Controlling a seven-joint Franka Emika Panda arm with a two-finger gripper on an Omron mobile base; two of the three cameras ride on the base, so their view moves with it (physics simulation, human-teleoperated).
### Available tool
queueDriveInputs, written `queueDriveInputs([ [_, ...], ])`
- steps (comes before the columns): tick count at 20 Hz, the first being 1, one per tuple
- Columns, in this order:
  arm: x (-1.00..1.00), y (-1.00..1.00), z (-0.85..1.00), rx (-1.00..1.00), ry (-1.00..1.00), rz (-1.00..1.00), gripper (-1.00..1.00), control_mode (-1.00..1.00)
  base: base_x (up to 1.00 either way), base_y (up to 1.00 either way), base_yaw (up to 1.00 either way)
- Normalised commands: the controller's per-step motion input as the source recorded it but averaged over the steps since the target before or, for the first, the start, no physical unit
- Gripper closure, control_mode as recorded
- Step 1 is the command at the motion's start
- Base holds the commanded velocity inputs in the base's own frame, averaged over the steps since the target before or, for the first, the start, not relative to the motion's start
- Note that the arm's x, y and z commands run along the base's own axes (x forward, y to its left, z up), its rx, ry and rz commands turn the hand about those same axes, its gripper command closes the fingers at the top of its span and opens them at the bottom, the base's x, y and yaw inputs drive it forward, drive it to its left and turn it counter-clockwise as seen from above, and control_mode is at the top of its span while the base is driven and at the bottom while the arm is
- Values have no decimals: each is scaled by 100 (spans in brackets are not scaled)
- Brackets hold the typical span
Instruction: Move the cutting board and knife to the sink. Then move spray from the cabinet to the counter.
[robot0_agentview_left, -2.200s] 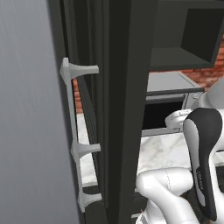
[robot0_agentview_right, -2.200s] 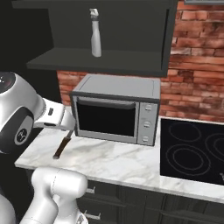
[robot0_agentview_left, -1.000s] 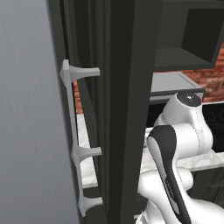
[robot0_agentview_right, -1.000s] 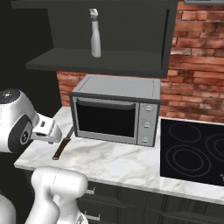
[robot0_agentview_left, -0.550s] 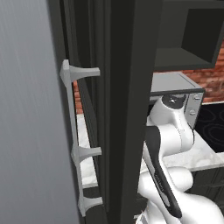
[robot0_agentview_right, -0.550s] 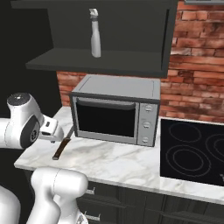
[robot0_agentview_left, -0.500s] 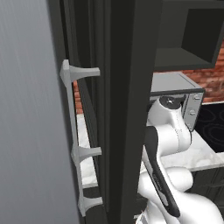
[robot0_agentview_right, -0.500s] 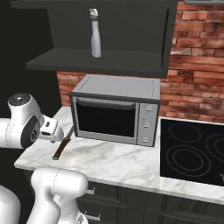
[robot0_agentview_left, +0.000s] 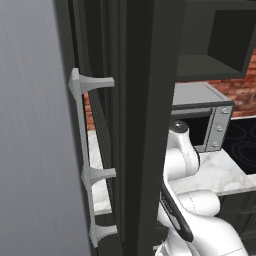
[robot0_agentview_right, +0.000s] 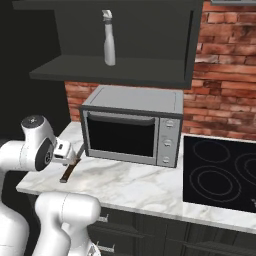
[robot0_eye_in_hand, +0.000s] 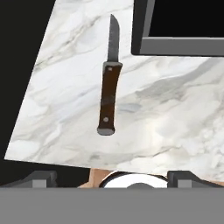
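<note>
Brown-handled, grey-bladed knife (robot0_eye_in_hand: 109, 92) on grey-veined white marble counter (robot0_eye_in_hand: 175, 118); red brick wall (robot0_agentview_right: 220, 75).

knife (robot0_eye_in_hand: 109, 94): you see it lying flat on the table, brown riveted handle, grey blade aimed to the back, past the oven's left side; in the right base view (robot0_agentview_right: 68, 169) it sits by the table's left end.
spray (robot0_agentview_right: 108, 38): your pale bottle stands upright on the cabinet shelf, trigger nozzle on top.
cabinet (robot0_agentview_right: 115, 71): dark, open, flat shelf, on the wall above the table.
table (robot0_agentview_right: 135, 186): white marble with grey veins, over dark drawers.
</note>
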Motion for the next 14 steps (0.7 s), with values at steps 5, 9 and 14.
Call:
queueDriveInputs([
  [5,32,4,-50,0,0,1,-100,-100,0,0,0],
  [9,34,2,-52,0,0,0,-100,-100,0,0,0],
  [14,26,5,-40,0,2,0,-100,-100,0,0,0],
])
